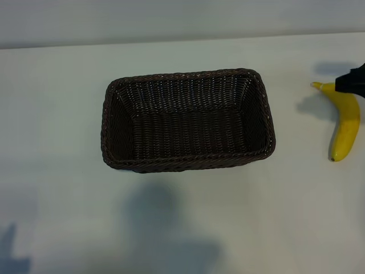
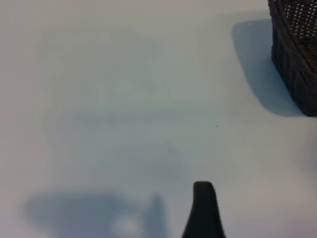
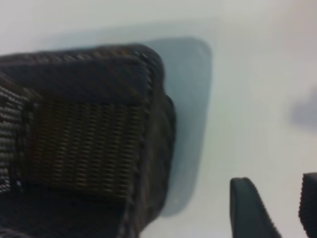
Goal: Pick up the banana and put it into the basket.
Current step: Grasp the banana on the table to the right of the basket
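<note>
The dark brown woven basket [image 1: 187, 120] stands in the middle of the white table with nothing in it. To its right lies the yellow banana [image 1: 345, 123], stem end towards the back. My right gripper [image 1: 349, 81] hovers over that stem end at the view's right edge. In the right wrist view its two fingers [image 3: 247, 210] stand open over bare table beside the basket's corner [image 3: 148, 124]; the banana is out of that view. In the left wrist view, one finger [image 2: 204, 210] of my left gripper shows over bare table, nothing against it, with the basket's corner [image 2: 296, 49] farther off.
The white table [image 1: 68, 217] runs to a pale back wall [image 1: 171, 17]. Arm shadows fall on the table in front of the basket and at the front left corner.
</note>
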`<control>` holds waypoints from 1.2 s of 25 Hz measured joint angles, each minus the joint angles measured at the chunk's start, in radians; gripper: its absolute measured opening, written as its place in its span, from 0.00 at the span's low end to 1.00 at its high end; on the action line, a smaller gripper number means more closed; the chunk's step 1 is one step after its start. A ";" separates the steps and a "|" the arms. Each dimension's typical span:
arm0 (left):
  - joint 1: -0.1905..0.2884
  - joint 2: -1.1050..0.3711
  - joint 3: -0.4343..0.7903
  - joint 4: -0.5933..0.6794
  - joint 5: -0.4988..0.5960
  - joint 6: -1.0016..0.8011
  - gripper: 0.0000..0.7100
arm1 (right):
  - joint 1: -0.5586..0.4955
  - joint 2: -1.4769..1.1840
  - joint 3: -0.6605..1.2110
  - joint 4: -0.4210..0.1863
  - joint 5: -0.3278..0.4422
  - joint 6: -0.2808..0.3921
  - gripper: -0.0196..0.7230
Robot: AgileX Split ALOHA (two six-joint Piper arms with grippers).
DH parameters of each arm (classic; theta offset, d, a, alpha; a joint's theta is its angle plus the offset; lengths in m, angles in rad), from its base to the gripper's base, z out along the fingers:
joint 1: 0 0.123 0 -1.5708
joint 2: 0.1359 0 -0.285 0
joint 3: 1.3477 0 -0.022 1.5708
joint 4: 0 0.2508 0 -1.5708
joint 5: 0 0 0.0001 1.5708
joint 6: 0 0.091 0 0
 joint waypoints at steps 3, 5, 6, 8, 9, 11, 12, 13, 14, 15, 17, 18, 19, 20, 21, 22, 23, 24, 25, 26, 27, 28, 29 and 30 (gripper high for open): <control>0.000 0.000 0.000 0.000 0.000 0.000 0.81 | 0.000 0.046 -0.026 -0.052 -0.013 0.033 0.43; 0.000 0.000 0.000 0.000 0.000 0.000 0.81 | 0.003 0.071 -0.048 -0.108 -0.021 0.081 0.44; 0.000 0.000 0.000 0.000 0.000 0.000 0.81 | 0.009 0.080 -0.060 -0.148 -0.030 0.108 0.45; 0.000 0.000 0.000 0.000 0.000 0.000 0.81 | 0.034 0.100 -0.085 -0.237 -0.056 0.185 0.47; 0.000 0.000 0.000 0.000 0.000 0.000 0.81 | 0.050 0.110 -0.101 -0.292 -0.067 0.222 0.49; 0.000 0.000 0.000 0.000 0.000 0.000 0.81 | 0.092 0.134 -0.131 -0.395 -0.087 0.323 0.54; 0.000 0.000 0.000 0.000 0.000 0.000 0.81 | 0.112 0.147 -0.146 -0.451 -0.094 0.376 0.57; 0.000 0.000 0.000 0.000 0.000 0.000 0.81 | 0.129 0.159 -0.160 -0.508 -0.103 0.419 0.60; 0.000 0.000 0.000 0.000 0.000 0.000 0.81 | 0.147 0.174 -0.171 -0.553 -0.109 0.468 0.64; 0.000 0.000 0.000 0.000 0.000 0.000 0.81 | 0.162 0.189 -0.183 -0.604 -0.113 0.516 0.68; 0.000 0.000 0.000 0.000 0.000 0.000 0.81 | 0.179 0.221 -0.204 -0.693 -0.117 0.599 0.77; 0.000 0.000 0.000 0.000 0.000 0.000 0.81 | 0.184 0.239 -0.211 -0.723 -0.119 0.639 0.81; 0.000 0.000 0.000 0.000 0.000 0.000 0.81 | 0.186 0.255 -0.220 -0.753 -0.120 0.672 0.84; 0.000 0.000 0.000 0.000 0.000 0.000 0.81 | 0.186 0.268 -0.227 -0.779 -0.123 0.695 0.86; 0.000 0.000 0.000 0.000 0.000 0.000 0.81 | 0.186 0.283 -0.233 -0.796 -0.125 0.717 0.88; 0.000 0.000 0.000 0.000 0.000 0.000 0.81 | 0.186 0.293 -0.239 -0.817 -0.127 0.734 0.88; 0.000 0.000 0.000 0.000 0.000 0.000 0.81 | 0.186 0.302 -0.244 -0.835 -0.130 0.745 0.88; 0.000 0.000 0.000 0.000 0.000 0.000 0.81 | 0.186 0.314 -0.249 -0.852 -0.130 0.751 0.88; 0.000 0.000 0.000 0.000 0.000 0.000 0.81 | 0.186 0.325 -0.253 -0.860 -0.134 0.758 0.88; 0.000 0.000 0.000 0.000 0.000 0.000 0.81 | 0.186 0.337 -0.258 -0.868 -0.141 0.765 0.88; 0.000 0.000 0.000 0.000 0.000 0.000 0.81 | 0.186 0.346 -0.258 -0.875 -0.149 0.768 0.88; 0.000 0.000 0.000 0.000 0.000 0.000 0.81 | 0.186 0.359 -0.258 -0.879 -0.155 0.771 0.88; 0.000 0.000 0.000 0.000 0.000 0.000 0.81 | 0.186 0.373 -0.262 -0.884 -0.159 0.774 0.88; 0.000 0.000 0.000 0.000 0.000 0.000 0.81 | 0.186 0.387 -0.265 -0.888 -0.163 0.775 0.88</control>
